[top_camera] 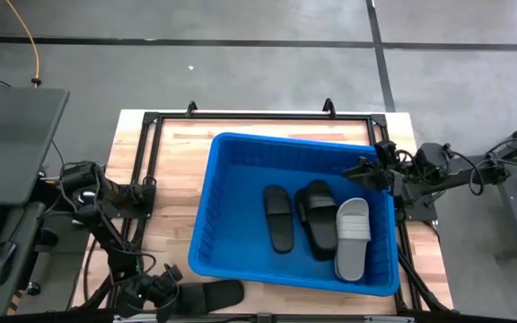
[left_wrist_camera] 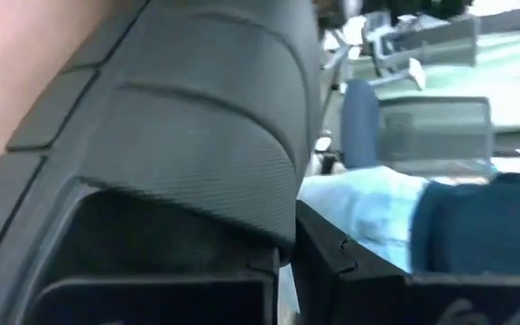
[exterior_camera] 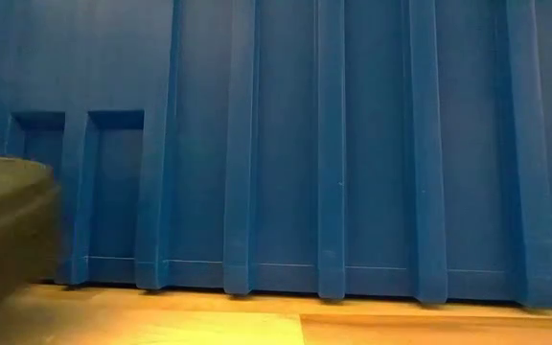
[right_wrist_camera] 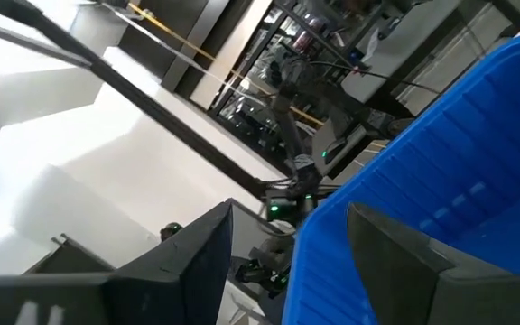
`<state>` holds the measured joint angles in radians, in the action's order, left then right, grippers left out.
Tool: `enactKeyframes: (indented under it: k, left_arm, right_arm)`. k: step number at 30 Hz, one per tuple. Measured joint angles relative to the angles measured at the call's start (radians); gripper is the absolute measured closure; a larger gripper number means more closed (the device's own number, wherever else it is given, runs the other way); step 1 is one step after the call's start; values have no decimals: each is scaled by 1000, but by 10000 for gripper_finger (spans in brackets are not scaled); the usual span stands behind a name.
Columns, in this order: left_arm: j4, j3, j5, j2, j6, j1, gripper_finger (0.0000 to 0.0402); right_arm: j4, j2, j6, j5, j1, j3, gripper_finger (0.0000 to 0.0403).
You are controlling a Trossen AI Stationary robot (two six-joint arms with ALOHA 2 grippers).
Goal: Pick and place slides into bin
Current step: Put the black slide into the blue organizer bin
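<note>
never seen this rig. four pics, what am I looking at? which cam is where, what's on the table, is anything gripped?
It is a two-armed robot at a wooden table, putting sandals into a tub.

The high view looks straight down. The blue bin holds three slides: two black ones and a light grey one. A fourth slide, black, lies outside the bin at the table's near edge.

The low view sits at table height and shows mostly the bin's ribbed wall.

The wrist views ride on the arms. The left gripper is shut on that fourth slide; its ridged sole fills the left wrist view. The right gripper waits open over the bin's far right rim.
</note>
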<state>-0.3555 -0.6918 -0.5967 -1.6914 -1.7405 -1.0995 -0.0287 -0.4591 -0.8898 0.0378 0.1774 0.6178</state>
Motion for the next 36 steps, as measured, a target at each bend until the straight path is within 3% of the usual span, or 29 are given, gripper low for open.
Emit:
enactKeyframes:
  k: [4, 7, 14, 23, 25, 29, 36]
  left_arm:
    - [5, -33, 41, 41, 39, 0, 397]
    - [108, -77, 111, 77, 18, -9, 398]
    - [214, -205, 118, 146, 69, -42, 400]
    - [536, -436, 151, 239, 258, 17, 400]
    - [654, -498, 187, 260, 280, 51, 401]
    - [895, -641, 325, 275, 361, 137, 401]
    - [1180, -878, 511, 279, 624, 359, 401]
  right_arm:
    - [-15, 0, 0, 35, 0, 0, 196]
    - [-31, 0, 15, 74, 0, 0, 196]
    - [-44, 0, 16, 145, 0, 0, 196]
    - [-42, 0, -87, 156, 0, 0, 196]
    - [-43, 0, -149, 133, 0, 0, 196]
    - [-40, -13, -267, -11, 0, 0, 196]
    - [56, -115, -396, -216, 18, 0, 196]
